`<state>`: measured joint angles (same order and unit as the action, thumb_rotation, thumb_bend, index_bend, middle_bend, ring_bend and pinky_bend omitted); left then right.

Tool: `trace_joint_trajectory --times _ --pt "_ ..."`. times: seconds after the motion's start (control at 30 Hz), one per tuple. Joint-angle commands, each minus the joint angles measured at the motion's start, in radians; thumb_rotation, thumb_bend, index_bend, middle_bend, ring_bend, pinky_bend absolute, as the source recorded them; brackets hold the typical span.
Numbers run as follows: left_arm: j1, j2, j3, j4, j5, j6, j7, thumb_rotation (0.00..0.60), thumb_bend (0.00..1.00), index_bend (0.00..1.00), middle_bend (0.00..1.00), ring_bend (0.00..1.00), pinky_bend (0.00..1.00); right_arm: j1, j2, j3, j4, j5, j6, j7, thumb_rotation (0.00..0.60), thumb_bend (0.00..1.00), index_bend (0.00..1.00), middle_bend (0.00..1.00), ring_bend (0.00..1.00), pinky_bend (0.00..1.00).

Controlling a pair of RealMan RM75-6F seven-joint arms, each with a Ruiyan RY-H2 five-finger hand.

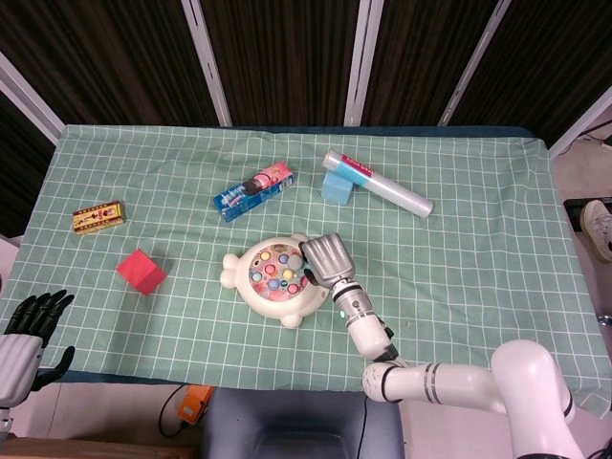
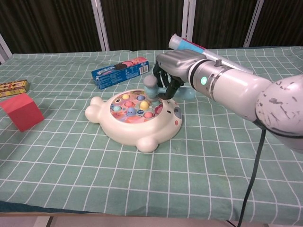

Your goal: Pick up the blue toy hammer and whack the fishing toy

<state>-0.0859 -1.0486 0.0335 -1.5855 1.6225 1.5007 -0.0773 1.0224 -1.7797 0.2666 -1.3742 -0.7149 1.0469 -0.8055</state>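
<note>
The cream fishing toy [image 1: 272, 277] [image 2: 134, 118] sits mid-table, its round disc filled with several coloured fish. My right hand [image 1: 326, 260] [image 2: 177, 66] grips the blue toy hammer [image 2: 153, 91]; the grey-blue head comes down at the disc's right edge, touching or just above the fish there. In the head view the hand hides most of the hammer. My left hand [image 1: 27, 330] hangs off the table's front left corner, open and holding nothing.
A red cube [image 1: 142, 272] [image 2: 21, 111] lies left of the toy. A blue biscuit pack [image 1: 253, 191] [image 2: 119, 72], a light blue block [image 1: 337, 186] and a clear tube [image 1: 378, 184] lie behind it. A small yellow box [image 1: 98, 218] is far left.
</note>
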Motion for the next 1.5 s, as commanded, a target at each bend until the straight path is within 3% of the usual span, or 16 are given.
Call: trace_joint_trajectory --times 0.03,0.33,0.63,0.8,1.07,1.5 --pt "0.001 0.0 0.0 0.0 0.002 0.003 0.0 0.6 0.41 0.0 0.06 0.01 0.08 -0.002 0.006 0.004 -0.006 -0.006 0.006 0.005 0.6 0.59 1.0 0.75 0.82 0.91" --pt "0.0 -0.002 0.003 -0.003 0.006 0.0 0.007 0.6 0.41 0.0 0.06 0.01 0.08 -0.095 0.16 -0.006 -0.121 -0.094 0.028 0.144 0.6 0.59 1.0 0.75 0.82 0.91" --pt "-0.004 -0.007 0.0 -0.004 -0.001 -0.009 0.017 0.6 0.41 0.0 0.06 0.02 0.08 -0.202 0.289 -0.083 -0.116 -0.219 -0.075 0.386 0.6 0.59 1.0 0.75 0.82 0.9" --pt "-0.008 -0.012 -0.001 -0.005 -0.005 -0.019 0.029 0.6 0.41 0.0 0.06 0.02 0.08 -0.257 0.311 -0.133 -0.031 -0.366 -0.124 0.586 0.6 0.59 1.0 0.75 0.82 0.9" --pt "-0.013 -0.02 -0.003 -0.007 -0.018 -0.035 0.051 0.6 0.42 0.0 0.06 0.01 0.08 -0.289 0.281 -0.181 0.165 -0.488 -0.192 0.787 0.6 0.59 1.0 0.75 0.81 0.89" --pt "-0.017 -0.023 -0.004 -0.01 -0.028 -0.045 0.062 0.6 0.41 0.0 0.06 0.02 0.08 -0.292 0.211 -0.192 0.347 -0.583 -0.233 0.923 0.6 0.59 0.99 0.75 0.8 0.88"
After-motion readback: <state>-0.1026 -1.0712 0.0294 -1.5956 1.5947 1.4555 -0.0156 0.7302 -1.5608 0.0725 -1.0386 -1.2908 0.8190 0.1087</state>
